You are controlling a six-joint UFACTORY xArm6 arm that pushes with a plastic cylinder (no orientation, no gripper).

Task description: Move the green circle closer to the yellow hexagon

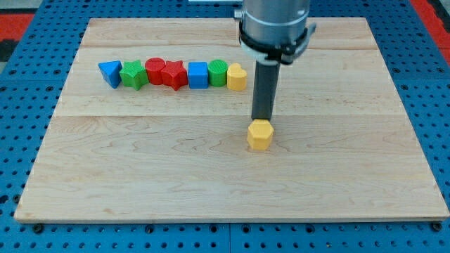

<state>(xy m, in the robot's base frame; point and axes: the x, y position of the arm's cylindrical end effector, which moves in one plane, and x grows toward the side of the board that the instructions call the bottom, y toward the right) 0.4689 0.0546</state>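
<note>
You have the wooden board (pixel 140 154) carrying a row of seven blocks near the view's top left and one block alone near centre. The arm (pixel 274 24) comes down from the view's top; it has no fingers to open or close, only a rod, and my tip (pixel 263 119) sits just at the top edge of the yellow hexagon (pixel 259 135), apparently touching it, though contact cannot be confirmed. Judgement: the task is not yet done. The green circle (pixel 218 72) sits in the row, well apart from the yellow hexagon, and my tip is nowhere near it. Left to do: bring the tip behind the green circle and push it toward the view's bottom right. Obstacles: the green circle is wedged between the blue cube (pixel 198 74) on its left and the yellow heart (pixel 237 77) on its right, both touching or nearly so. Further left sit the red star (pixel 174 74), red circle (pixel 155 70), green star (pixel 133 74) and blue triangle (pixel 110 72).
</note>
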